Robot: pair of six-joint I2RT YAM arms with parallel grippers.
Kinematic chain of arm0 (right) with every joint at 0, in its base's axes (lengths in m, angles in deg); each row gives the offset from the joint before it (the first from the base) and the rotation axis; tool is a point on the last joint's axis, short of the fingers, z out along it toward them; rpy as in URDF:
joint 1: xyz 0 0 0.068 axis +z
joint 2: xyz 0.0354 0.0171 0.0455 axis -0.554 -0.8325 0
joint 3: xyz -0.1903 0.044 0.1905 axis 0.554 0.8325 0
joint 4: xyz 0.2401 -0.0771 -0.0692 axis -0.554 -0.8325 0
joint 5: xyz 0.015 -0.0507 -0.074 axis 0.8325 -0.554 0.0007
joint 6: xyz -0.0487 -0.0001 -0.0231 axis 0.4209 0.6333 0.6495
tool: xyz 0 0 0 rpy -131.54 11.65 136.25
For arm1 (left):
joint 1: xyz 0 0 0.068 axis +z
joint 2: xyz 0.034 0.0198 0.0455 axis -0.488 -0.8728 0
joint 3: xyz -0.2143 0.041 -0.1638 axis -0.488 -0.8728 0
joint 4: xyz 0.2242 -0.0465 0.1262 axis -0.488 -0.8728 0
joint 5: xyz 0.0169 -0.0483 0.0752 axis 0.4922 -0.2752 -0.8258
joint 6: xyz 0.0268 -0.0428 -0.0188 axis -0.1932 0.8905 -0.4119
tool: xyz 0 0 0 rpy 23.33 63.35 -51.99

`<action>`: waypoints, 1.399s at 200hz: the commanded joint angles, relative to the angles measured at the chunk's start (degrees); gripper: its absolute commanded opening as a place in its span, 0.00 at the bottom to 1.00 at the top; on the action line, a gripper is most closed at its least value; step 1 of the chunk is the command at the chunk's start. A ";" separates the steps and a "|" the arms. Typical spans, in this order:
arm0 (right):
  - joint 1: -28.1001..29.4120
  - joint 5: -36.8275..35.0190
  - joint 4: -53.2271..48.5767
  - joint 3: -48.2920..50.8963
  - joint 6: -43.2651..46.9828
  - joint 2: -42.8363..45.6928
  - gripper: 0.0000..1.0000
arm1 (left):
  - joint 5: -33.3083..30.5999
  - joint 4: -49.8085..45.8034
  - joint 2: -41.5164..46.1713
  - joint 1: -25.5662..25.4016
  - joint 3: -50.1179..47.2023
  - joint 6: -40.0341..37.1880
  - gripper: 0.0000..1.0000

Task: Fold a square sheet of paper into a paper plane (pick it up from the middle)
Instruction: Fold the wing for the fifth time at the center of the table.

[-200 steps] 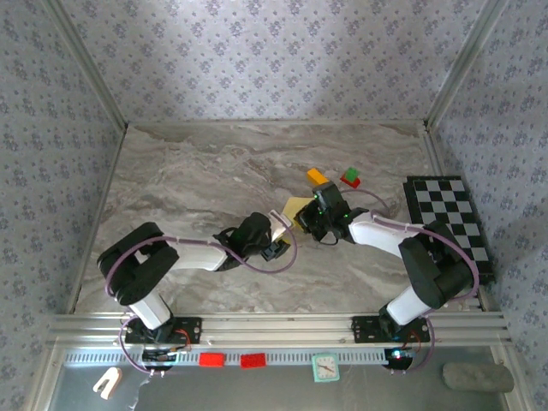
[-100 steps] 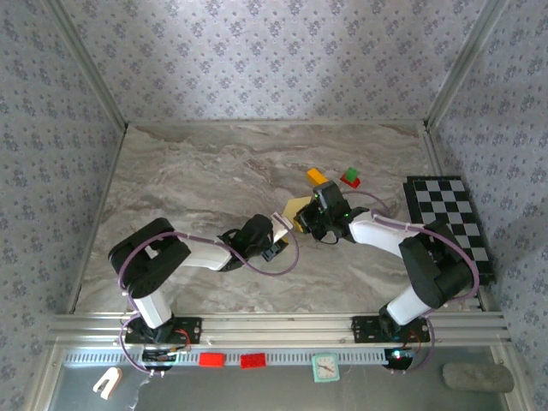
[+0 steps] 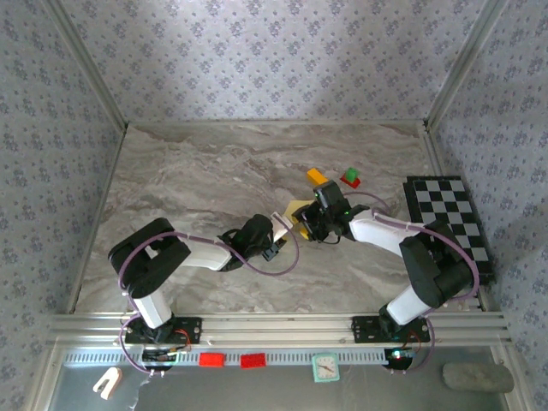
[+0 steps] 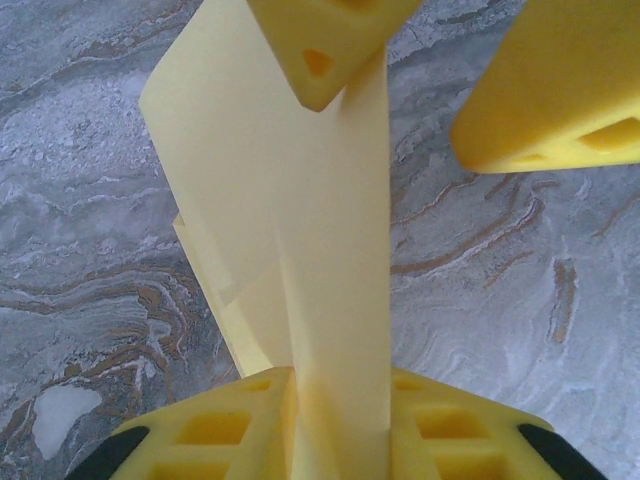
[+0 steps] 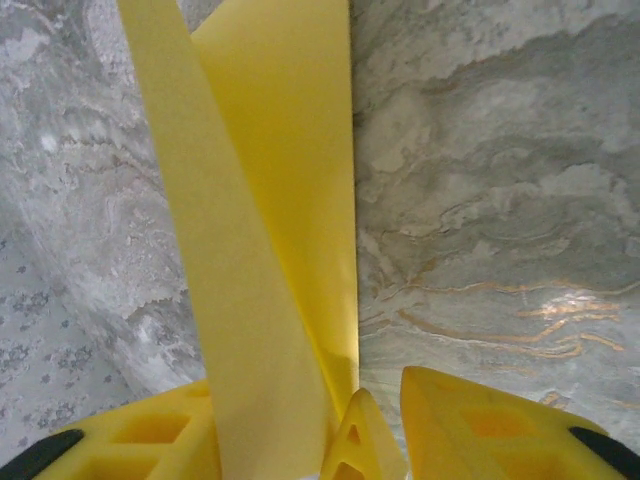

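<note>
**Top view:** A grey marbled bench (image 3: 188, 180) is seen from above, walled w/ patterned paper. Two arms are angled inward and meet just right of centre. The paper plane (image 3: 296, 205), pale yellow, is spanned between the L jaws and R jaws there. An orange block (image 3: 317, 176) and a red-green block (image 3: 350, 178) are seen just beyond it. A checkered board (image 3: 449, 224) is laid at the right edge.

**Left wrist view:** The paper plane (image 4: 290, 220) is shown as a long, narrow folded strip w/ overlapping layers, running btm to top over the bench (image 4: 520, 280). At btm, the L jaws are closing onto its near end, w/ the paper between them. At top, the R jaws are seen spread wide. One side is touching the strip's far end and the other is held well apart to the right.

**Right wrist view:** The paper plane (image 5: 270, 200) is seen rising from btm centre to the top edge, creased lengthwise. The R jaws at btm are parted and nothing is gripped. The paper is laid against the left-hand side, and a gap is shown before the other side. Marbled bench (image 5: 480, 200) is seen behind.
</note>
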 commanded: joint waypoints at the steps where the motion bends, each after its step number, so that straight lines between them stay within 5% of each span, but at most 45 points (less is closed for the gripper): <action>1: -0.46 -1.86 -3.50 -1.51 1.13 0.73 0.50 | -0.40 2.16 -0.88 -0.12 0.04 -0.25 0.24; 55: -1.36 -4.55 -6.33 -1.87 3.90 3.56 0.58 | 2.40 3.13 -0.95 0.81 -0.91 1.32 0.17; 210: -2.70 -9.99 -10.01 -0.09 8.21 9.86 0.59 | 19.96 4.08 -0.96 7.32 -2.37 12.31 0.11; 280: -2.70 -3.07 -8.27 -2.57 9.93 5.15 0.64 | 18.62 1.05 -0.75 7.28 -1.47 8.18 0.12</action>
